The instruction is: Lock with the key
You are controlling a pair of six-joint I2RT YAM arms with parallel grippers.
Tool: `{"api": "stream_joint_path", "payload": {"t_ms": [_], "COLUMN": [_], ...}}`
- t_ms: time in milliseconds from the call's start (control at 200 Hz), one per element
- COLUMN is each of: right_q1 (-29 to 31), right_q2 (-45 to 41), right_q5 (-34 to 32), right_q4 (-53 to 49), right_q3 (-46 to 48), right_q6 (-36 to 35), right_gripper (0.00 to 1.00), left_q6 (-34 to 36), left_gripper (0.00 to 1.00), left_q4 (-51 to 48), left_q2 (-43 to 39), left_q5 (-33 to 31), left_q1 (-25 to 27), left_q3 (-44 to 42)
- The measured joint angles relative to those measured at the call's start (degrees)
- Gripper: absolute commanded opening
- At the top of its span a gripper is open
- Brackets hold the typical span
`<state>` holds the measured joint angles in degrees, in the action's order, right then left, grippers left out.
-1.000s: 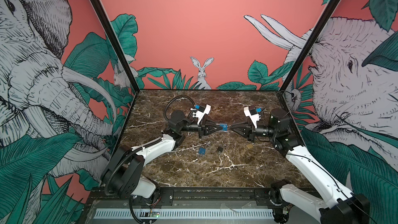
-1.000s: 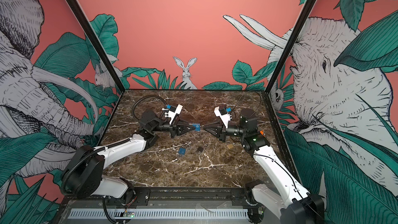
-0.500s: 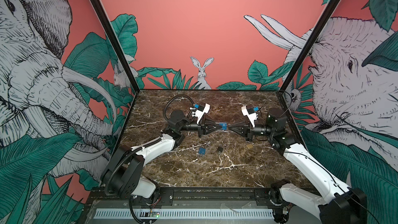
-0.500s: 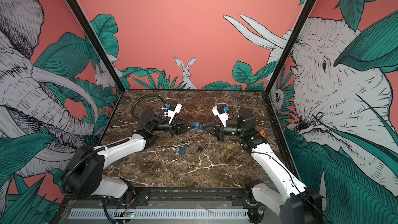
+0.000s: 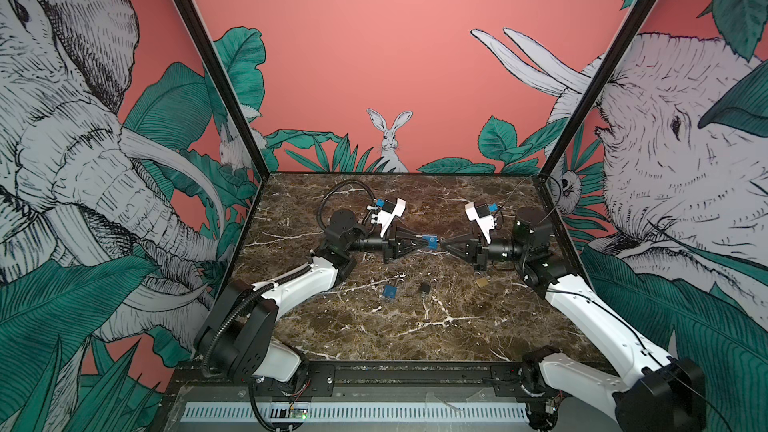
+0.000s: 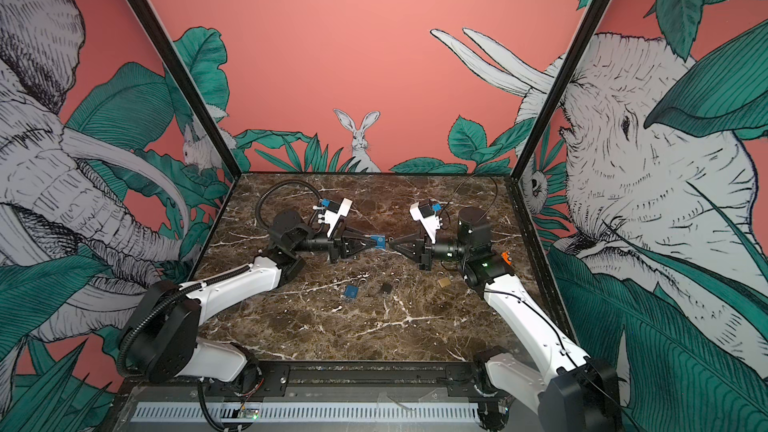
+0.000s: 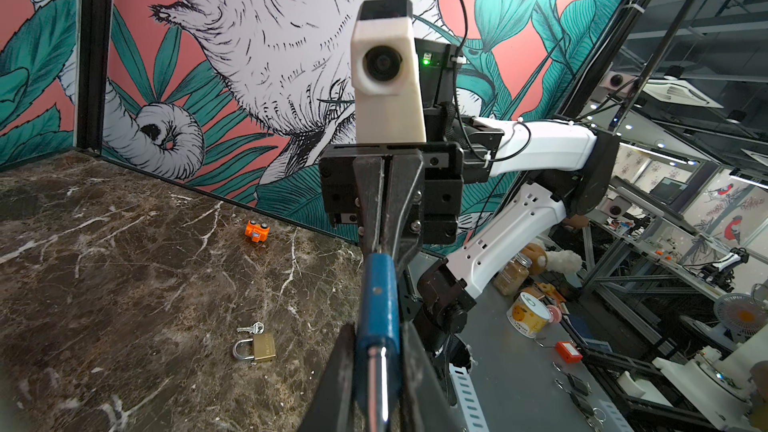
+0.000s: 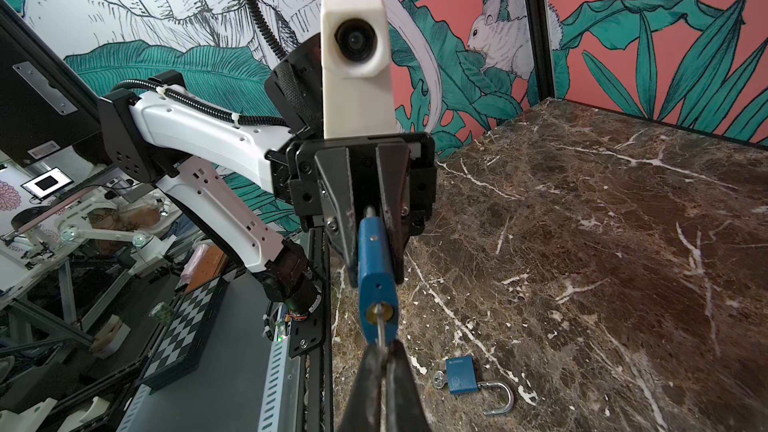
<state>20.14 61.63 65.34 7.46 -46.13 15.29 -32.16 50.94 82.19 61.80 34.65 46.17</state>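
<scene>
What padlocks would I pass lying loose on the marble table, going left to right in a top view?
Blue padlock → black padlock → brass padlock. The second blue padlock, held in the air, is left out.

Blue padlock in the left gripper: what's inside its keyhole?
A key sits in the brass keyhole, pinched by the shut right gripper. Its inserted tip is hidden inside the padlock body.
</scene>
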Motion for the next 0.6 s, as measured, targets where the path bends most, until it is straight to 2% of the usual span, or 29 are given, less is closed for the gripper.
{"api": "stream_joint_path", "payload": {"t_ms": [160,340,490,600], "right_q1": [-0.4,-0.7,-0.8,-0.9], "right_q2": [0.0,0.2,0.5,0.6], "right_q5": [-0.3,-1.5,-2.6,-2.9], "right_q4": [0.5,0.4,0.2,0.2], "right_q3": [0.0,0.0,0.0,0.0], "right_q6": [1.0,1.1,1.0,1.5], "right_gripper": [0.05,0.06,0.11,0.12], "left_q6": [-1.4,-6.3,-10.1,-11.4], "left_gripper": [0.0,0.0,0.0,0.0], "left_q4": [-1.8,-0.8,0.7,0.8], "left_q2": [0.7,2.7,4.7,5.3], "left_q5": [0.0,-0.1,0.0,0.1], "left_q1": [-0.1,-0.6,-0.7,-0.7], "left_q3": [1.9,3.0,3.7,4.1]}}
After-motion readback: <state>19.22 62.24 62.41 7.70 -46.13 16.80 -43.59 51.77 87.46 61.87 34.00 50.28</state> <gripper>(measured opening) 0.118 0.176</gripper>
